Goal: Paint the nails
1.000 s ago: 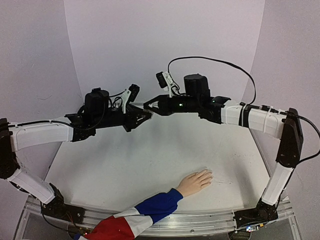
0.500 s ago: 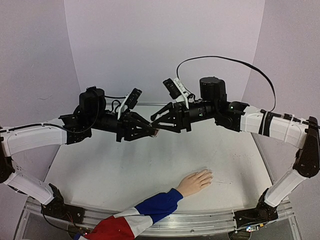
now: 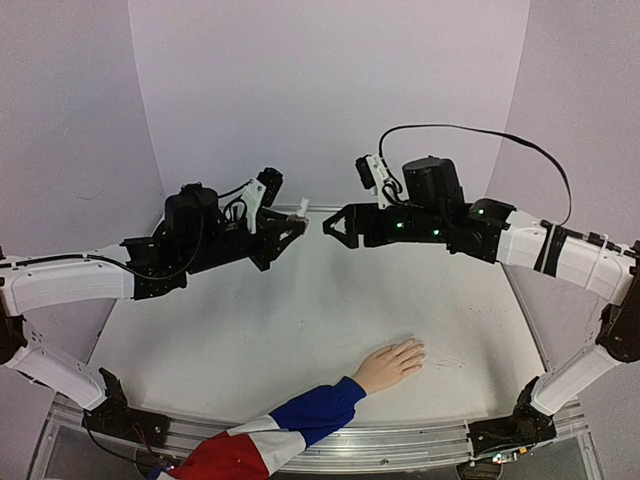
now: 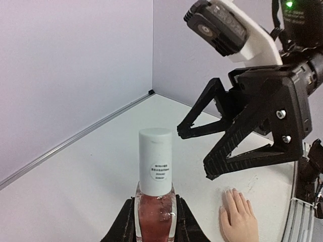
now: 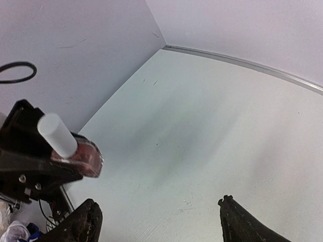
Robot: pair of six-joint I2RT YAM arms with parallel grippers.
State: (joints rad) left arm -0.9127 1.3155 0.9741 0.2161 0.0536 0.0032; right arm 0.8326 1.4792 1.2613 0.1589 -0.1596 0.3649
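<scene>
Left hand [image 4: 154, 228] tight around bottle [image 4: 155, 169]

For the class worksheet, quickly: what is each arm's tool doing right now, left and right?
Left tool: closed, holding the white-capped bottle.
Right tool: open, holding nothing.

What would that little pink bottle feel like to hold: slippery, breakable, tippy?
The bottle looks like clear glass, so probably hard, smooth and breakable if dropped. It is small, so likely light, even with the pinkish liquid inside. Tall and narrow under its white cap, it would probably tip easily if nudged; the left pincer grips only its lower body.
</scene>
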